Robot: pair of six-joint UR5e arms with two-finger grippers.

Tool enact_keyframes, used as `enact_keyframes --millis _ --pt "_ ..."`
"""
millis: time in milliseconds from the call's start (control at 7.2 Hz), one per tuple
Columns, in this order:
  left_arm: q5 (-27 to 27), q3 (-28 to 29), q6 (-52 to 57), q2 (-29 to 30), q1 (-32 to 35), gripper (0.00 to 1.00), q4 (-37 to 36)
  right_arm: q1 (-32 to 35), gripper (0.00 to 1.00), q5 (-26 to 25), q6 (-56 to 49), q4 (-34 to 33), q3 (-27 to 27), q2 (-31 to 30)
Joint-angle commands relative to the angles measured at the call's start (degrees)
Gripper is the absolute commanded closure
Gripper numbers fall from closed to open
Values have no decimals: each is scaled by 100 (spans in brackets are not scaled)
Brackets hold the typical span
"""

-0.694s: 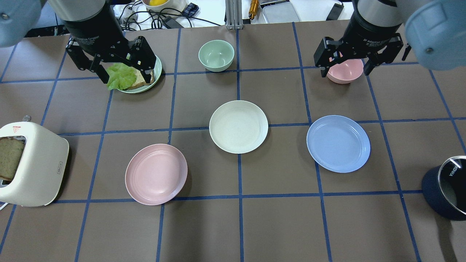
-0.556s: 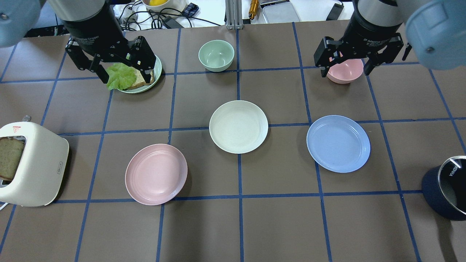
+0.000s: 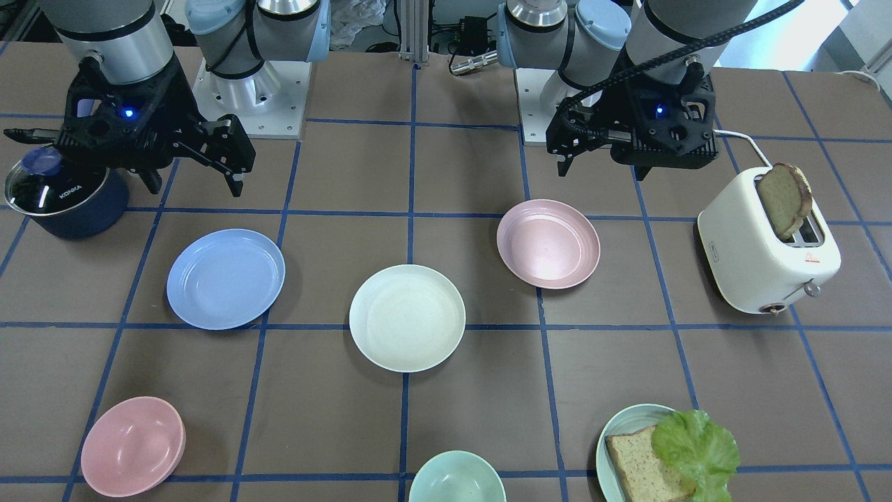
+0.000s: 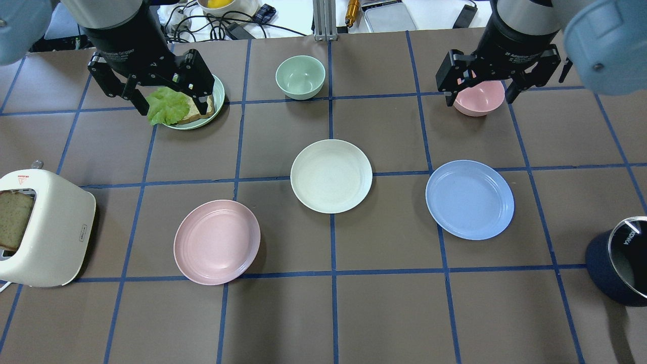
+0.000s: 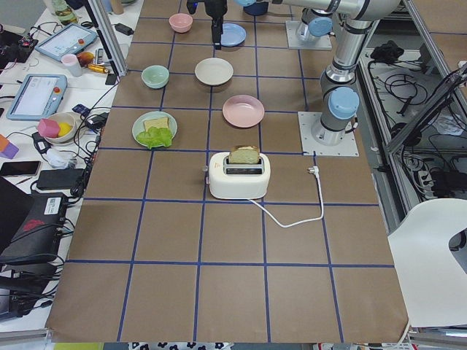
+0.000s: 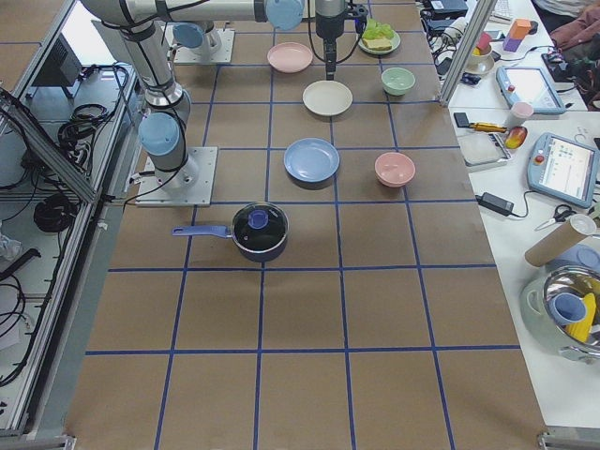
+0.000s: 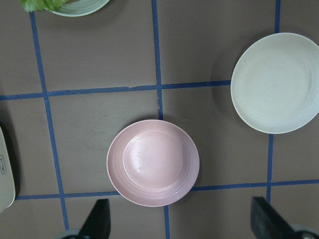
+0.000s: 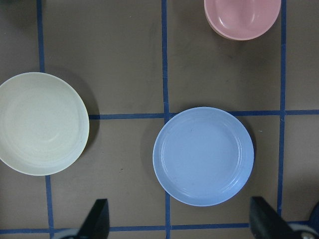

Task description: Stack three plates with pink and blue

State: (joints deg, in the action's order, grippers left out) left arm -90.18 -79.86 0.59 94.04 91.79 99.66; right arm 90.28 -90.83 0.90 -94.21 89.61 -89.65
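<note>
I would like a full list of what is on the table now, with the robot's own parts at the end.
pink plate: 1, pink, robot's left of centre
cream plate: 1, cream-white, centre
blue plate: 1, periwinkle, robot's right of centre
mint bowl: 1, mint, far side, middle
pink bowl: 1, pink, far side, right
mint plate: 1, pale mint, far left, holds bread and lettuce
toaster: 1, cream, left end, bread slice inside
pot: 1, dark blue, right end, lidded
left hand: 1, black, open, raised
right hand: 1, black, open, raised
</note>
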Motion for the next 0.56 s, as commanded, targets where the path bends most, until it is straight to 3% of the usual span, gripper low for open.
enact_keyframes --millis 0,417 --pt "-17 58 -6 -26 14 0 45 -2 0 4 6 -61 30 18" --pt "-615 234 -6 139 40 0 45 -597 0 -5 -578 25 110 36"
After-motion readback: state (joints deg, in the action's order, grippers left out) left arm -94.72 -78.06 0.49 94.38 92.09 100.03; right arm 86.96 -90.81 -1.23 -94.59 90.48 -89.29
